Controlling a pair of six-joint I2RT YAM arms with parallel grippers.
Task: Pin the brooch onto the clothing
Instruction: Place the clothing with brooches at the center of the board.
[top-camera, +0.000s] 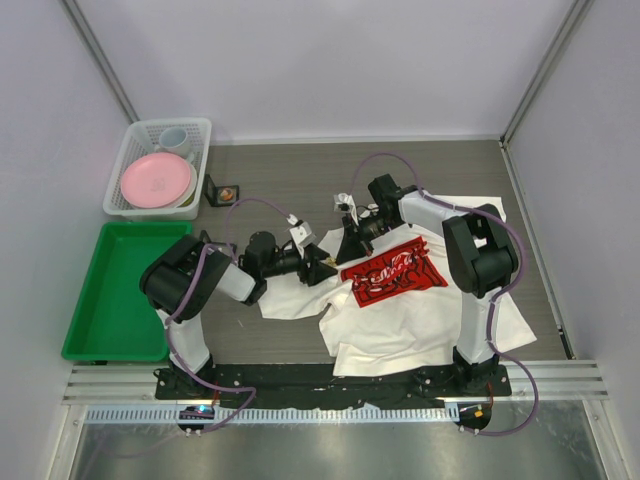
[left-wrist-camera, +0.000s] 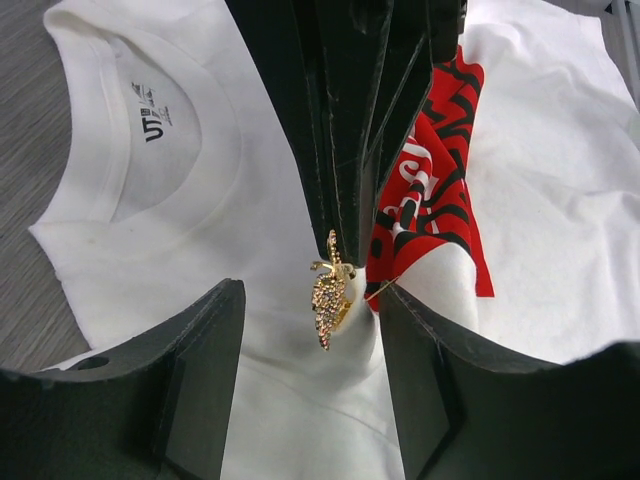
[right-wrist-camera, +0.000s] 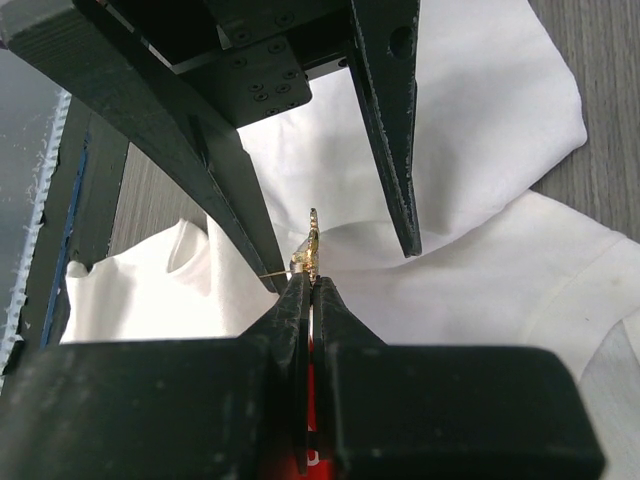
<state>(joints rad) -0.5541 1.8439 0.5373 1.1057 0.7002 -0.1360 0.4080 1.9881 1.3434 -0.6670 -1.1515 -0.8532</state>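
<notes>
Left wrist view is showing the right end effector (left-wrist-camera: 336, 232) clamping the gold stone-studded brooch (left-wrist-camera: 332, 290) just beside the red square print (left-wrist-camera: 430, 200) of the white cotton T-shirt (left-wrist-camera: 250, 170). The left end effector (left-wrist-camera: 308, 302) is gaping around it, and closing the pin is likely coming next.

White T-shirt (left-wrist-camera: 560, 200); red print (left-wrist-camera: 440, 215), white script; gold brooch (left-wrist-camera: 331, 290).

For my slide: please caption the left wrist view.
Right gripper holds a gold brooch inside the open left gripper, over the white T-shirt.
</notes>
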